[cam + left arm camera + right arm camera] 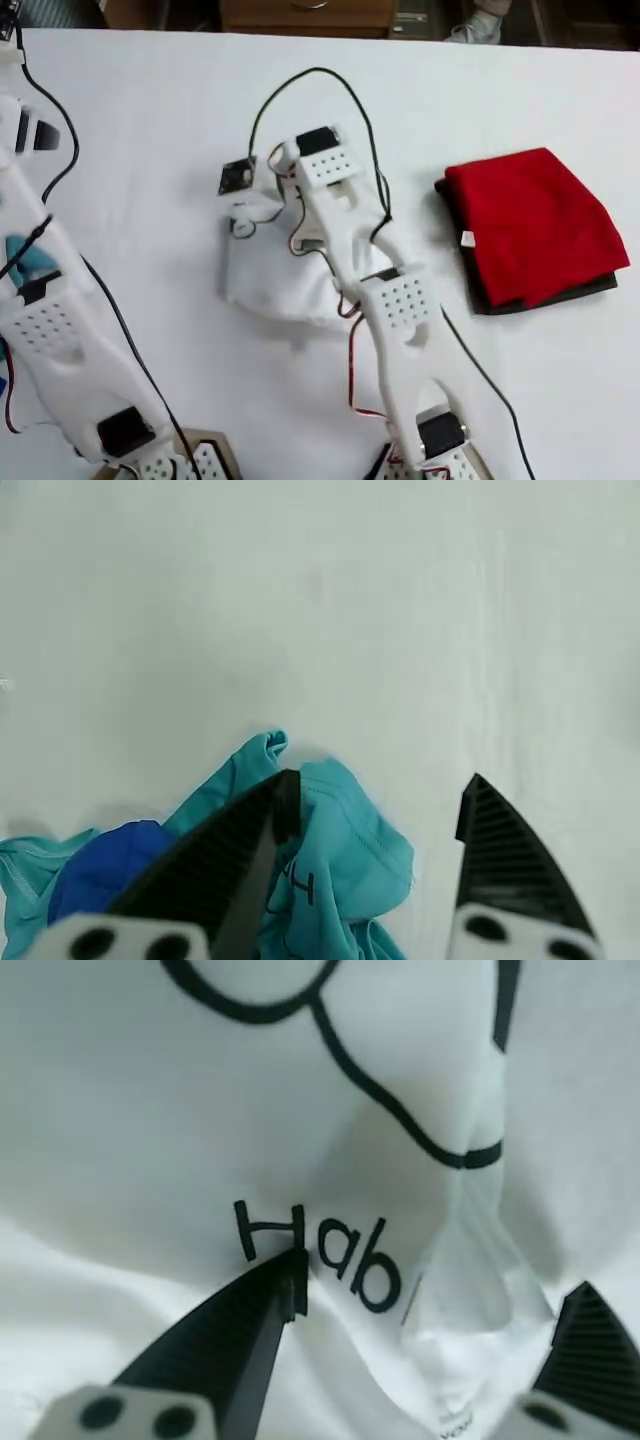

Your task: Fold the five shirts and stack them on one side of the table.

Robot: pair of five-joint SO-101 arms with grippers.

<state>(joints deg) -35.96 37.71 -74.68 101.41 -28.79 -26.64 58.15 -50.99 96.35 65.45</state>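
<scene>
Right wrist view, hand (440, 1275) spread, touching white shirt (200, 1110)

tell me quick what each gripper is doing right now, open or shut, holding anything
Left gripper: open, holding nothing, over the teal shirt.
Right gripper: open, holding nothing, over the white shirt.

Overhead; wrist close-ups; common white shirt (265, 285)

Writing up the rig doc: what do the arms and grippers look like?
The left arm and right arm have white shells with hole grids, black motor blocks, black cables and red wires. The left gripper and right gripper have black ribbed tapering fingers on white mounts.
</scene>
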